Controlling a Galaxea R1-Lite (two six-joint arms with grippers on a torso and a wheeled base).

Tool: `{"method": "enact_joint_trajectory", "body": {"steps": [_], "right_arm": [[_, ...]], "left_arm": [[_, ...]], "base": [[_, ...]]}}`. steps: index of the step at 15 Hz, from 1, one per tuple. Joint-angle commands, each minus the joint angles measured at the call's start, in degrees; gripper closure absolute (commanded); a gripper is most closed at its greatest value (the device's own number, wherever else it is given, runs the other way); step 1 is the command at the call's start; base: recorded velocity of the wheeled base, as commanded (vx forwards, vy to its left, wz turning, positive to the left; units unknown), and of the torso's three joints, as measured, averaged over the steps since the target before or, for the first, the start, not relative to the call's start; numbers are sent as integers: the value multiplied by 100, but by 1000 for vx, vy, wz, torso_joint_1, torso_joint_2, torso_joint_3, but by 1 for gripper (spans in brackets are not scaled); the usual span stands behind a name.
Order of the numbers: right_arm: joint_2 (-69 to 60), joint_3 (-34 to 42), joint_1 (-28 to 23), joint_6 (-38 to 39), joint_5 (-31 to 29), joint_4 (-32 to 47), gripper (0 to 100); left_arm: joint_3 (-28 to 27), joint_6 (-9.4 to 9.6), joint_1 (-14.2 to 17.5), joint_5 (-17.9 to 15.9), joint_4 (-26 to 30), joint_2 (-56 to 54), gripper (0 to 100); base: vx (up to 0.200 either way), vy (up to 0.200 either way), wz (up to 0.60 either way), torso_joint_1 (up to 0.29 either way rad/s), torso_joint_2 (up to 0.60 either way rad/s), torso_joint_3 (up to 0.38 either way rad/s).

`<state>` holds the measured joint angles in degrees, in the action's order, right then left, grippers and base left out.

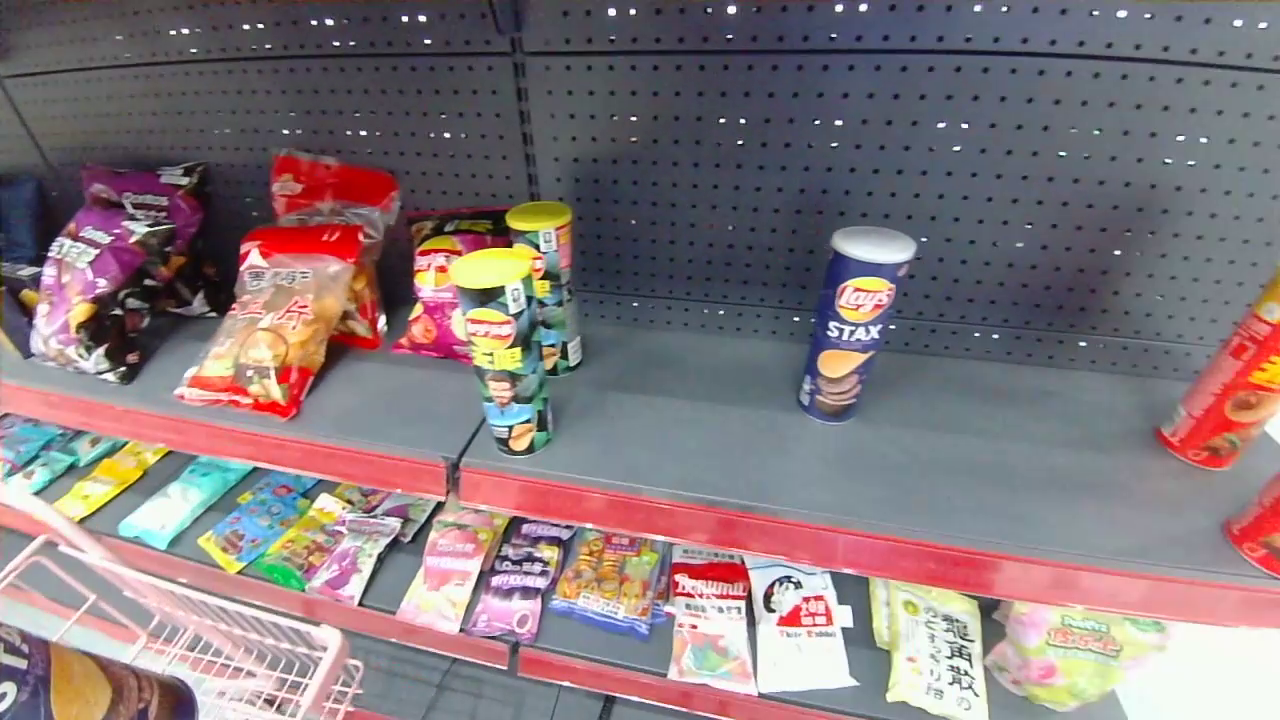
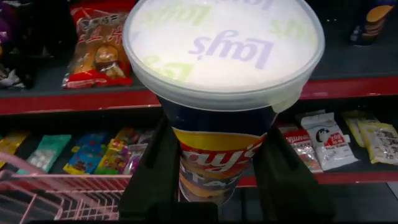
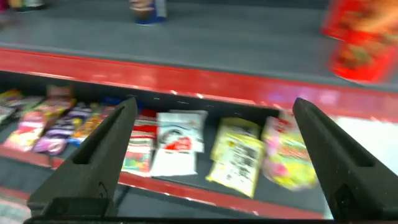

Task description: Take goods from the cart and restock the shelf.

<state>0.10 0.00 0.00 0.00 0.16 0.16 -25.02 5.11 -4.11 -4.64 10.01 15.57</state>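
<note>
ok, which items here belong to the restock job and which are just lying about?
Job: blue cylindrical crisp can with white plastic lid, gripped by left end effector; pink wire cart; grey metal upper shelf.
Lying about: yellow-lidded patterned cans; red snack bags; purple crisp bags; flat colourful packets beneath.

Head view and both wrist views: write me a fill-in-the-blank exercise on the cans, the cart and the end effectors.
1. The left end effector is shut on a blue can with a ___ lid.
2. The right end effector is ___ and holds nothing.
3. The front green can on the shelf has a ___ lid.
4. The cart is ___ in colour.

Missing words: white; open; yellow; pink.
</note>
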Motion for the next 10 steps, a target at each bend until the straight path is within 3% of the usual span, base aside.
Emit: {"method": "enact_joint_trajectory", "body": {"steps": [1, 3, 7, 10], "right_arm": [[-1, 0, 0, 0, 2, 2, 0], [-1, 0, 0, 9, 28, 2, 0], [-1, 0, 0, 26, 28, 2, 0], [-1, 0, 0, -9, 37, 2, 0]], "left_arm": [[5, -1, -2, -1, 1, 8, 100], [14, 8, -2, 104, 10, 8, 100], [137, 34, -2, 157, 10, -107, 100], [445, 175, -2, 122, 10, -458, 100]], "base": [[0, 0, -600, -2, 2, 2], [0, 0, -600, 5, 5, 5], [0, 0, 0, 0, 0, 0], [0, 0, 0, 0, 0, 0]]}}
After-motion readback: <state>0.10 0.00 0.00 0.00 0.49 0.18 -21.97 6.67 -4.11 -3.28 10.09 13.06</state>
